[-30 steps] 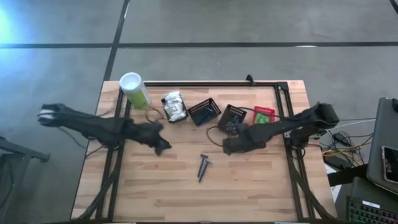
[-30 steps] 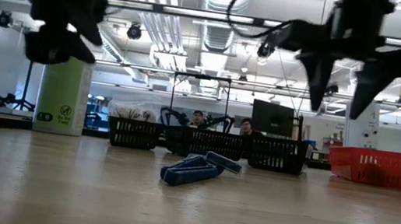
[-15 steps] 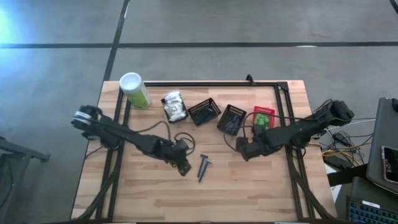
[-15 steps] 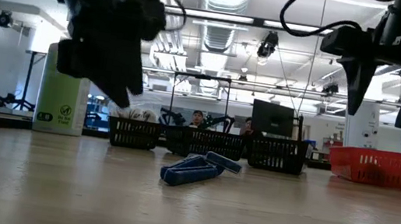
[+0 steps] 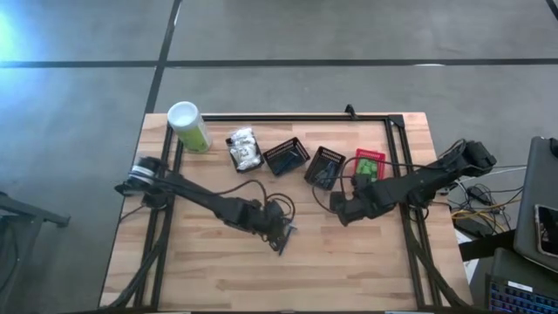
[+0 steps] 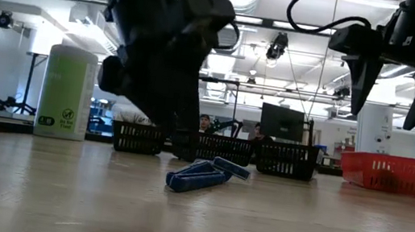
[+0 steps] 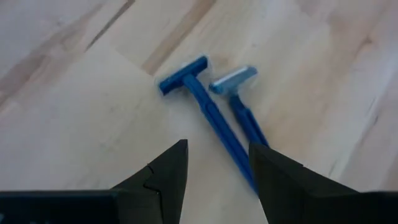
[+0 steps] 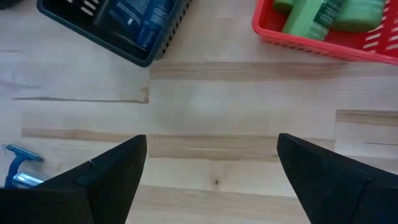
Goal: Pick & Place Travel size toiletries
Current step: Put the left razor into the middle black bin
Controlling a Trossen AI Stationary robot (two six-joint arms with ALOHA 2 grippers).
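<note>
Two blue razors [image 7: 214, 115] lie side by side on the wooden table [image 5: 209, 270] near its middle, heads toward the far side; the low view shows the razors [image 6: 203, 175] too. My left gripper [image 7: 214, 171] hangs open just over their handles, its right finger above them, tilted down; I see no touch. In the high view my left gripper [image 5: 279, 232] covers most of them. My right gripper [image 8: 211, 180] stands wide open above bare wood, right of the middle [image 5: 342, 209], holding nothing.
Along the far side stand a pale-green canister [image 5: 187, 127], three black baskets, the left one with white crinkly packets [image 5: 245, 149], the right one with blue packets, and a red basket [image 8: 323, 18] with green tubes. Bare wood lies toward the near edge.
My left gripper has swung from the table's left part toward its middle and sunk, ending over the two razors. My right gripper has shifted a little toward the right edge and opened wider. The razors have not moved.
</note>
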